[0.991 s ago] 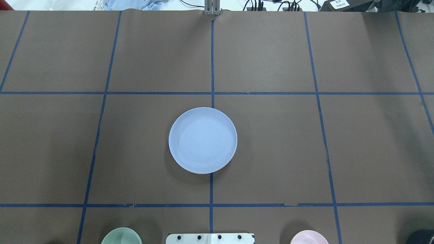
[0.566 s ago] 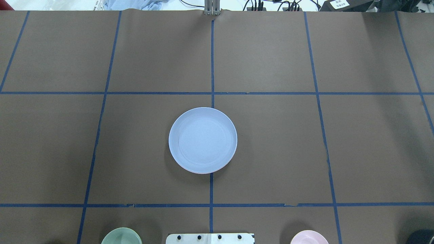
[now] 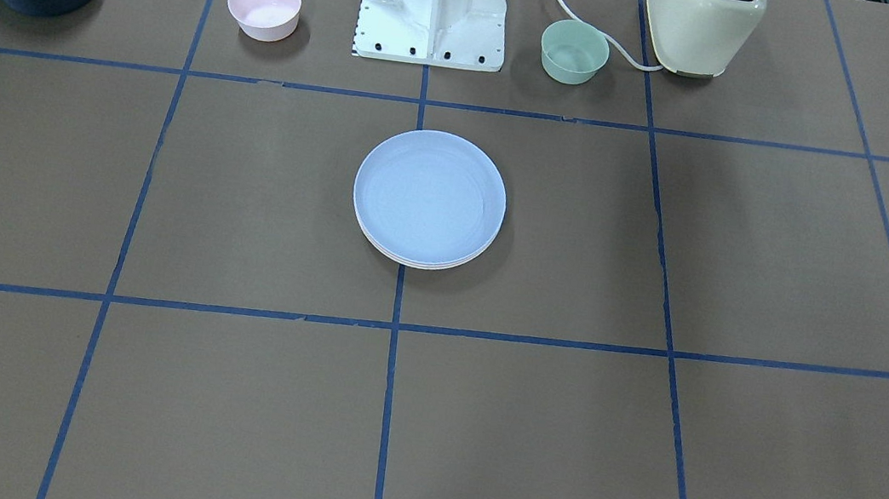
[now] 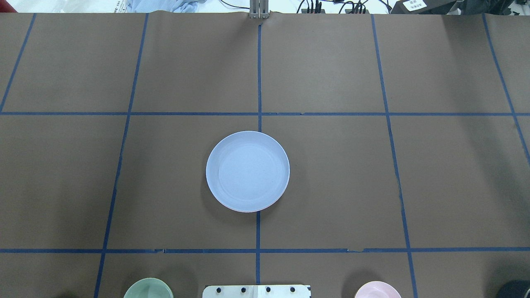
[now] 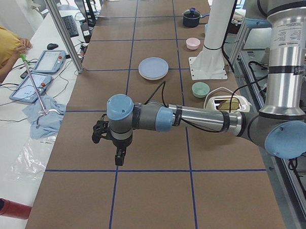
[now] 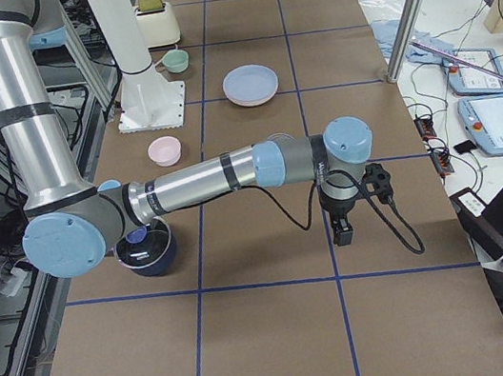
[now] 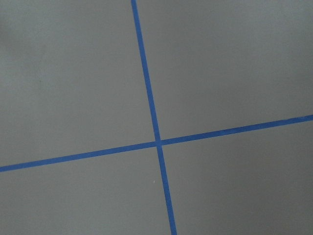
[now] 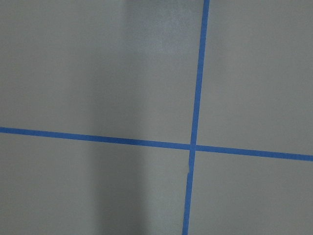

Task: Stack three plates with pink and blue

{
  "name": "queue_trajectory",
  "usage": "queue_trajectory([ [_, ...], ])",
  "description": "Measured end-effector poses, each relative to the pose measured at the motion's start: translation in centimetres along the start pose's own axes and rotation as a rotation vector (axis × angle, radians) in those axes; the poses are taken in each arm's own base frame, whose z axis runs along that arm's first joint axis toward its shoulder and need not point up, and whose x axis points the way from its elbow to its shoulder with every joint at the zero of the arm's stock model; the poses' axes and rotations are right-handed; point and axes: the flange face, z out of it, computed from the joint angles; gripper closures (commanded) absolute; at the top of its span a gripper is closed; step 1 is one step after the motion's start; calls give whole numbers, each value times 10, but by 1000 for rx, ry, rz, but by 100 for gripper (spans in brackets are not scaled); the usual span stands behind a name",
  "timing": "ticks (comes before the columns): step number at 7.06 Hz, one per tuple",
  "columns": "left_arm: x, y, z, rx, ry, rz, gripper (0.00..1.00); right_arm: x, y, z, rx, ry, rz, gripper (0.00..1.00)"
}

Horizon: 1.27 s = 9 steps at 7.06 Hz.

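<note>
left gripper (image 5: pixel 118 158) hangs fingers-down over the bare brown table (image 5: pixel 151 195), above a crossing of blue tape (image 7: pixel 158 142); whether its fingers are spread or pressed together i cannot tell. right gripper (image 6: pixel 342 234) hangs the same way at the table's other end, its fingers just as unclear. well apart from both, about midway between them, sits the stack of plates (image 3: pixel 421 260), the blue plate (image 3: pixel 429 196) on top, pale rims showing beneath it.
</note>
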Motion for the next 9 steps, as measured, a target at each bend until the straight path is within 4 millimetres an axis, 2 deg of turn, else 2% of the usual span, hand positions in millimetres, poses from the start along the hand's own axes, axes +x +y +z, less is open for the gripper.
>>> queue_trajectory([
  [4, 16, -13, -18, 41, 1, 7, 0, -2, 2, 4, -3, -5, -4, 0],
  [9, 14, -12, -16, 39, 0, 8, 0, -3, 2, 5, -3, -5, -4, 0],
])
